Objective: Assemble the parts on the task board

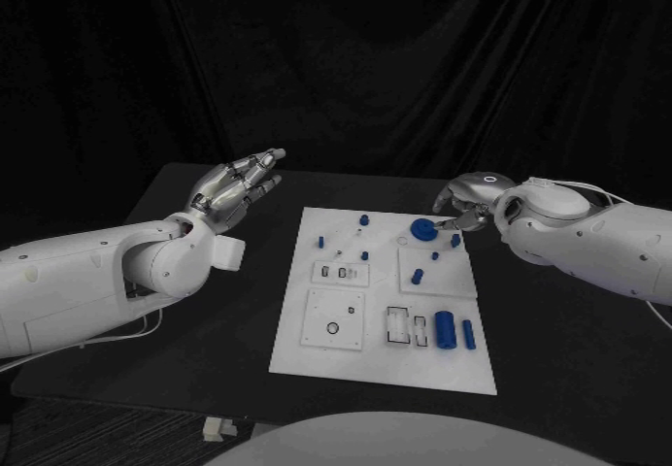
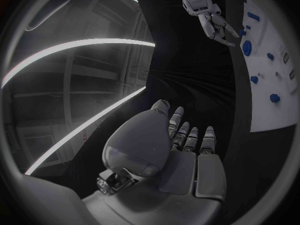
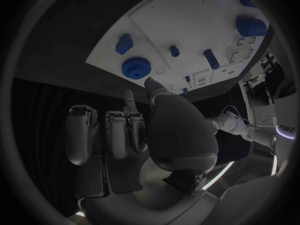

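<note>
Your right hand [image 1: 458, 206] hovers just beside the blue gear [image 1: 421, 228] at the board's [image 1: 336, 361] far edge, fingers [image 3: 130, 101] loosely apart and empty. Close them squarely round the gear's rim before lifting. Left hand [image 1: 238, 186] is open, well clear of the board.

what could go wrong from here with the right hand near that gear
The right hand hovers by the blue gear at the board's far edge; a clumsy reach might push the gear off or knock the small peg beside it. The left hand is raised off the board, so nothing steadies the board if it slides.
</note>
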